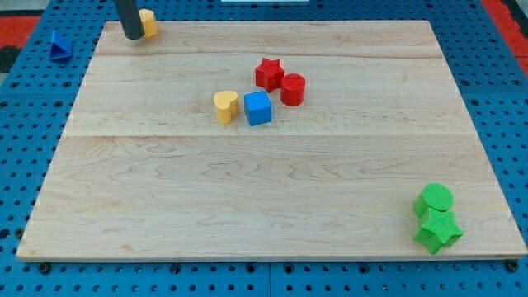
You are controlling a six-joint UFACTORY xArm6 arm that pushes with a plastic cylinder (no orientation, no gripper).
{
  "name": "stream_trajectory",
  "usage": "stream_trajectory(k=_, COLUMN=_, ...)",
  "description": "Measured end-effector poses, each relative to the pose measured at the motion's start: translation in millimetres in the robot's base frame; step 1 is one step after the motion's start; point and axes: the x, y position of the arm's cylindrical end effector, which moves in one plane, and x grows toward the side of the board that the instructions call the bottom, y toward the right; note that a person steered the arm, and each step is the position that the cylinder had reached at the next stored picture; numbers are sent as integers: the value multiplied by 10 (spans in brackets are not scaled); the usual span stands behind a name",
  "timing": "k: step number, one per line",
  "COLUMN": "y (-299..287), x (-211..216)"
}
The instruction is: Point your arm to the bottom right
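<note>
My tip (132, 36) stands at the board's top left corner, touching or just left of a yellow block (148, 21) whose shape is partly hidden by the rod. Near the board's middle sit a red star (268, 73), a red cylinder (293, 88), a blue cube (257, 108) and a yellow heart (225, 106), close together. At the bottom right corner a green cylinder (435, 200) sits just above a green star (437, 230).
The wooden board (247, 198) lies on a blue pegboard table (25, 165). A blue triangular block (58, 44) lies off the board at the view's top left.
</note>
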Motion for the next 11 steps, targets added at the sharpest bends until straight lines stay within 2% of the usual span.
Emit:
stream_trajectory(k=5, y=52, x=54)
stream_trajectory(k=6, y=343, x=274)
stream_trajectory(k=7, y=1083, x=732)
stream_trajectory(k=8, y=1289, x=1251)
stream_trajectory(k=9, y=844, x=1547)
stream_trajectory(k=10, y=1257, x=2341)
stream_trajectory(k=11, y=2662, x=2673)
